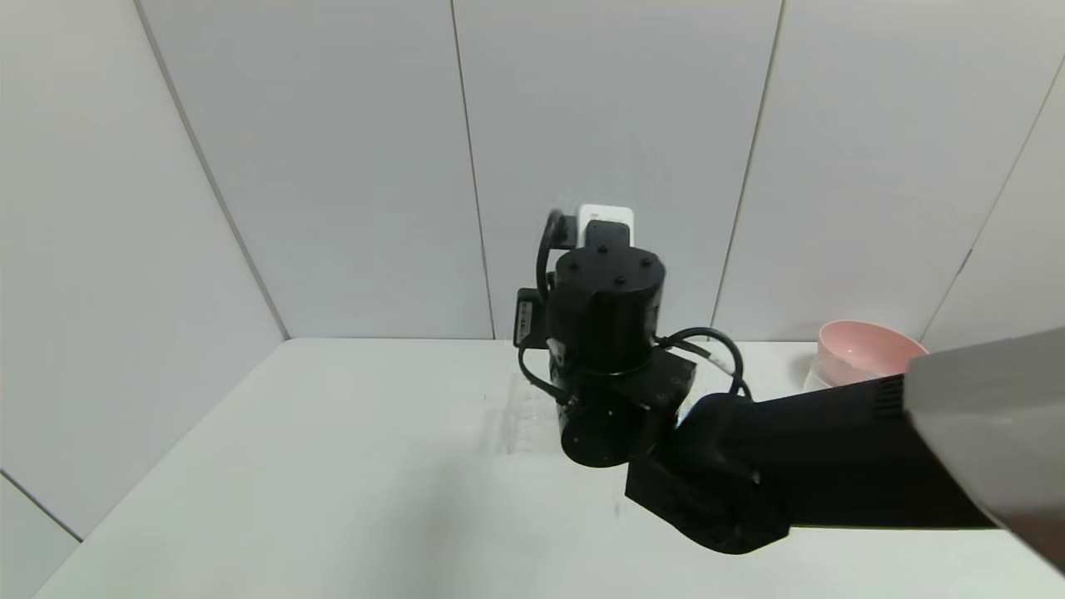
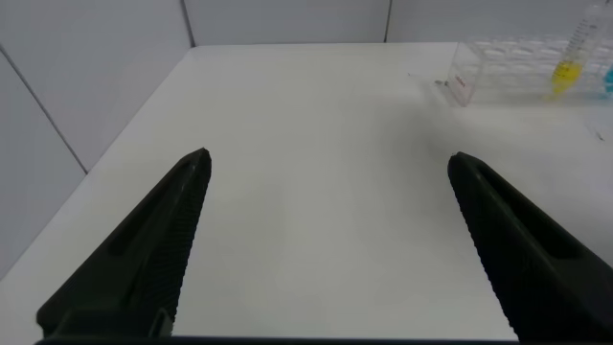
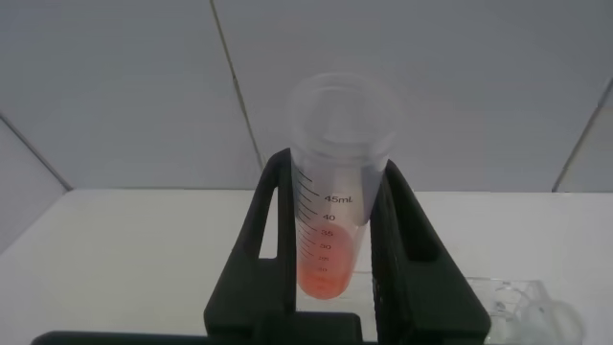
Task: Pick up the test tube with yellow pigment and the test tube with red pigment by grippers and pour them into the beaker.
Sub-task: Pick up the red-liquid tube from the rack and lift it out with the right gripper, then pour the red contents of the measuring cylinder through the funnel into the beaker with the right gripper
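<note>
In the right wrist view my right gripper (image 3: pixel 332 165) is shut on the test tube with red pigment (image 3: pixel 330 240). The tube is clear with graduation marks, stands upright between the fingers, and has orange-red liquid at its round base. In the head view the right wrist (image 1: pixel 611 333) hangs over the middle of the table and hides the tube. The test tube with yellow pigment (image 2: pixel 567 72) stands in a clear rack (image 2: pixel 498 81). My left gripper (image 2: pixel 329 156) is open over bare table, well away from the rack. The beaker (image 1: pixel 822 372) shows as a clear edge in front of the pink bowl.
A pink bowl (image 1: pixel 865 348) sits at the back right, partly behind my right forearm (image 1: pixel 832 457). A tube with blue liquid (image 2: pixel 605 84) stands in the rack beside the yellow one. The rack shows faintly left of the wrist (image 1: pixel 522 416). Grey wall panels (image 1: pixel 374 166) close the table's back and left.
</note>
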You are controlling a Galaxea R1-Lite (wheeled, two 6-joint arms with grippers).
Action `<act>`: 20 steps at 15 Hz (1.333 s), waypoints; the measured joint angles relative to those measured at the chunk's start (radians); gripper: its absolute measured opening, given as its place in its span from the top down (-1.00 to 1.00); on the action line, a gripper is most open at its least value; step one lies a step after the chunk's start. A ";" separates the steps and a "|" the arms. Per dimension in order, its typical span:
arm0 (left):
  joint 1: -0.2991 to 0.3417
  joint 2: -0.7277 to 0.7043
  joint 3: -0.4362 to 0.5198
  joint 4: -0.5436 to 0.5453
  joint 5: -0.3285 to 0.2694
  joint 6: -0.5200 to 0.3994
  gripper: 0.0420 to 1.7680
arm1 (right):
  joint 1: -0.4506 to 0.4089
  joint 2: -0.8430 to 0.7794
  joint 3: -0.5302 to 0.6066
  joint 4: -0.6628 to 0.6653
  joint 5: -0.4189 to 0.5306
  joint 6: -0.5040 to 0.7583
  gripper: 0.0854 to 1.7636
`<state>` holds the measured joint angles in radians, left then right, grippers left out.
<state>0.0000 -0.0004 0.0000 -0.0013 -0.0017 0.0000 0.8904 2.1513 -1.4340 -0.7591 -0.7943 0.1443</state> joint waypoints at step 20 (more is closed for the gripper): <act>0.000 0.000 0.000 0.000 0.000 0.000 -1.00 | -1.316 -0.529 0.821 -0.107 1.207 -0.577 0.50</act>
<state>0.0000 -0.0004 0.0000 -0.0009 -0.0017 0.0000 -0.4251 1.6226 -0.6128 -0.8664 0.4132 -0.4323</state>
